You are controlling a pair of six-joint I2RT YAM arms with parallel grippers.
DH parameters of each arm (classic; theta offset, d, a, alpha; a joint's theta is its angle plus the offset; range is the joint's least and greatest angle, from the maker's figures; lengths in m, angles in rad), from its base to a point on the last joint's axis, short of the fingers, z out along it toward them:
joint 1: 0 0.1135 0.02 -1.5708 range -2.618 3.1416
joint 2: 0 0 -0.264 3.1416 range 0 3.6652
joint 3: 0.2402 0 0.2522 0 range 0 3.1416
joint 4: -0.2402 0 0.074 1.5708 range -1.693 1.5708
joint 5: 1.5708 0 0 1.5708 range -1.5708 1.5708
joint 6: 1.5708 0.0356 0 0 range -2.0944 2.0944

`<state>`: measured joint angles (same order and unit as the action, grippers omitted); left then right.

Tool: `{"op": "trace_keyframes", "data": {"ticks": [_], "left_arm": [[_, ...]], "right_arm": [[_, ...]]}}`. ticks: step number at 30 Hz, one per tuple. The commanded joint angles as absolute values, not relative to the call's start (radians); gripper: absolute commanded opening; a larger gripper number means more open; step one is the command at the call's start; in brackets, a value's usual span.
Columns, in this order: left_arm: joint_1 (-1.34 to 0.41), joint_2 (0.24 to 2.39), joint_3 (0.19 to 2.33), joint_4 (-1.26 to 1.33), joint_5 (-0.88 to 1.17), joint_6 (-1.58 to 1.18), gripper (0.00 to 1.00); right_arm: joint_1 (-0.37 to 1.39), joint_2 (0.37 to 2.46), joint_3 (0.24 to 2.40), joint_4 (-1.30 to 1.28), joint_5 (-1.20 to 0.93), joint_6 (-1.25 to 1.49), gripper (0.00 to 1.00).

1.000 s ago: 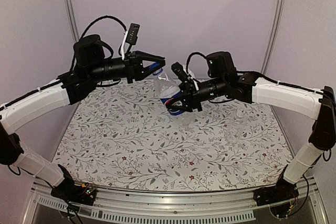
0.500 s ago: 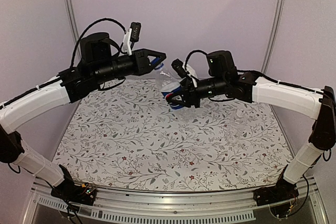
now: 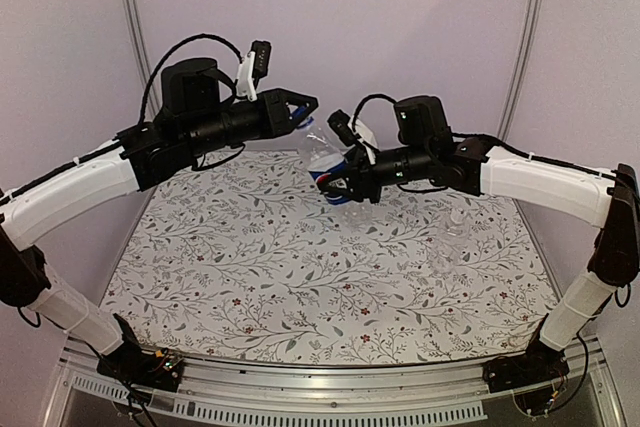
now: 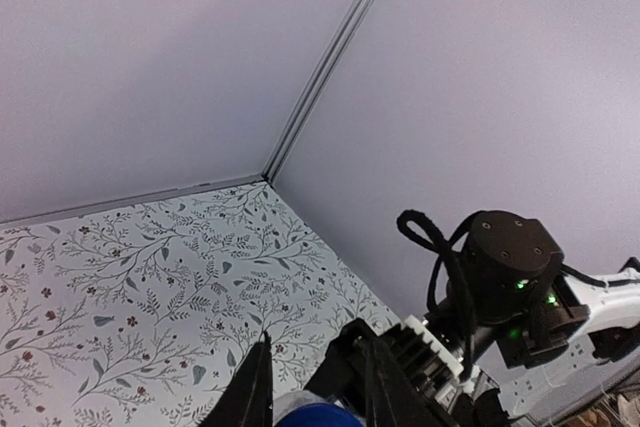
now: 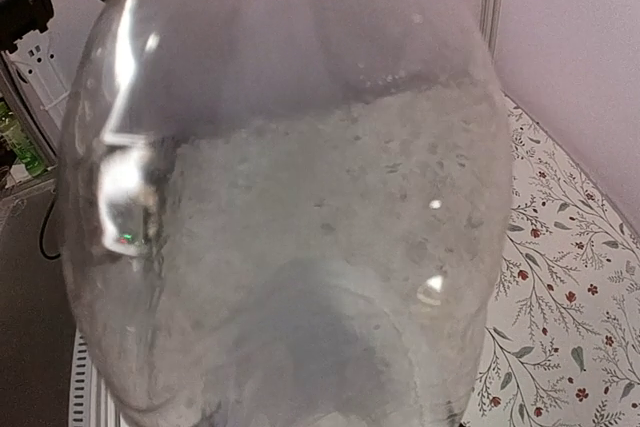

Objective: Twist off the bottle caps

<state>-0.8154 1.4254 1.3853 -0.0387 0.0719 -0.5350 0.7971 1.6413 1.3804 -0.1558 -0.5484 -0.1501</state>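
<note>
The left gripper is up in the air above the back of the table, its fingers narrowed onto the blue cap, which sits between them low down near the palm in the left wrist view. Just beside it, lower and to its right, the right gripper is clamped on the label band of the Pepsi bottle and holds it off the table, tilted, with the neck pointing at the left gripper. Whether the cap is on the neck or off it cannot be told. The bottle's clear wall fills the right wrist view. The plain bottle stands on the table under the right arm.
</note>
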Motion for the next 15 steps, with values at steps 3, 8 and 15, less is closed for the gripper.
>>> {"op": "trace_keyframes", "data": {"ticks": [3, 8, 15], "left_arm": [[-0.808, 1.391, 1.380, 0.038, 0.057, -0.464, 0.32], [-0.806, 1.375, 1.351, 0.083, 0.119, -0.454, 0.43], [-0.795, 1.366, 1.338, 0.092, 0.171, -0.454, 0.47]], "right_arm": [[0.792, 1.638, 1.362, -0.164, -0.695, -0.166, 0.35], [0.792, 1.630, 1.361, -0.150, -0.757, -0.167, 0.34], [0.792, 1.629, 1.352, -0.138, -0.774, -0.163, 0.34]]}}
